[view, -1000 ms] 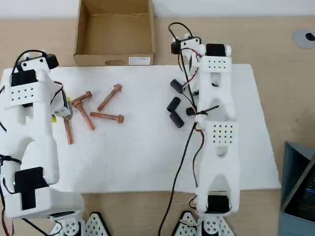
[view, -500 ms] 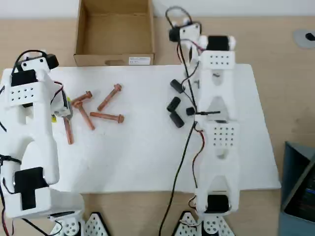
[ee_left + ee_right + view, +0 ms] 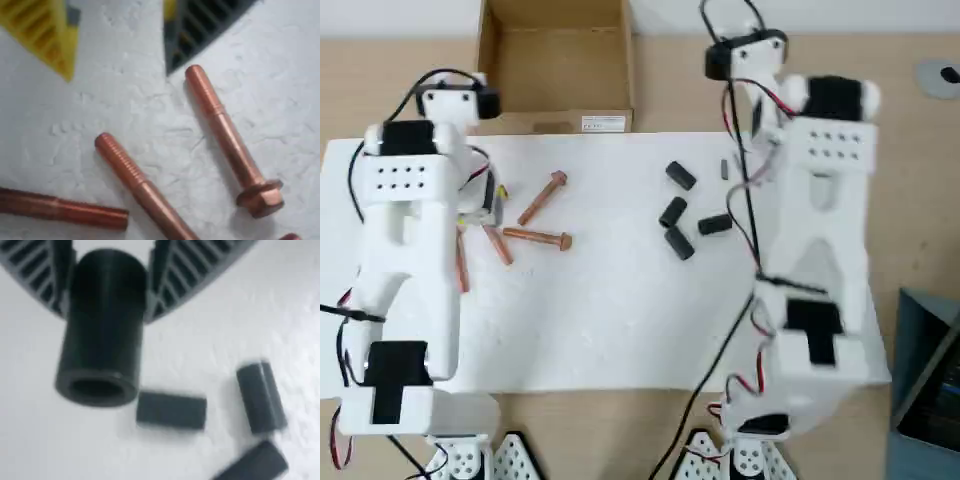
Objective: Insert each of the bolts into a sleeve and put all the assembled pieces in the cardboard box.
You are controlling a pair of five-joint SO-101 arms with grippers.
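My right gripper (image 3: 109,270) is pinched narrow around a black sleeve (image 3: 100,355), a ribbed finger pressing each side and its hollow end showing, above the white mat (image 3: 620,330). My left gripper (image 3: 117,35) stands open and holds nothing, one finger just beside the threaded tip of a copper bolt (image 3: 225,135). On the mat, the other bolts (image 3: 537,238) lie toward 9 o'clock and four loose sleeves (image 3: 672,211) toward 2 o'clock. The cardboard box (image 3: 555,122) sits at 11 o'clock, past the mat's edge.
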